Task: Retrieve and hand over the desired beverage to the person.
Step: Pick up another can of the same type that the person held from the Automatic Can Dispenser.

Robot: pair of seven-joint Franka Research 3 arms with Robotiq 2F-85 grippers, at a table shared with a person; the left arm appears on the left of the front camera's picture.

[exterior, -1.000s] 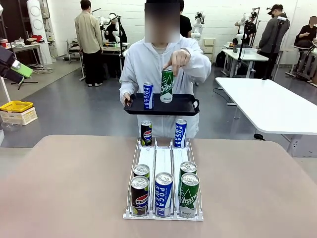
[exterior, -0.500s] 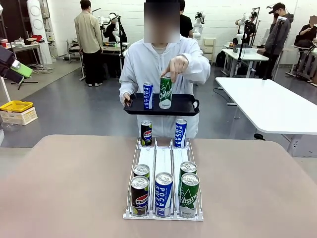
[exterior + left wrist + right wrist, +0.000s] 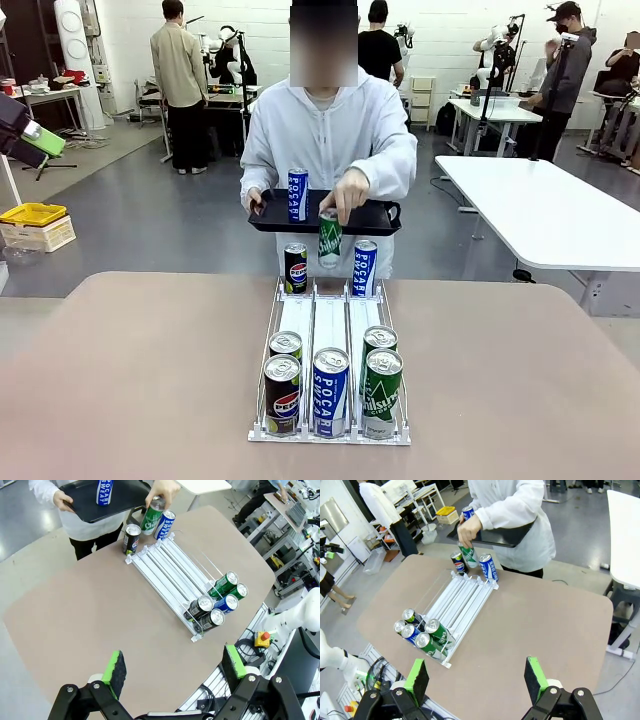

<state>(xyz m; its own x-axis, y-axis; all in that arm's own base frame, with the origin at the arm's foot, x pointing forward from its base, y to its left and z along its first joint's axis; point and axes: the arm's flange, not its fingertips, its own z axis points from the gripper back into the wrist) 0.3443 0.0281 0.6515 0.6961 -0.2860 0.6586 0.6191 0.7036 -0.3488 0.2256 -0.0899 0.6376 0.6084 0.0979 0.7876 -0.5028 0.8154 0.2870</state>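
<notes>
We are logging: left gripper [image 3: 175, 664] and right gripper [image 3: 477, 674], both hanging wide open over the desk [image 3: 130, 380], holding nothing. The person [image 3: 330, 140] is standing at the far side, carrying a black tray [image 3: 380, 217] with one blue can [image 3: 298, 195], and holding a green can [image 3: 329, 240] at the rack [image 3: 330, 310]'s far end. Five near-end cans [image 3: 330, 390] are sitting at its front.

Hand [image 3: 162, 489] holds green can [image 3: 151, 521] (tilted) — at rack [image 3: 170, 572].

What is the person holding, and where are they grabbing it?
A green can, gripped by its top in one hand; the other hand holds the black tray's edge.
</notes>
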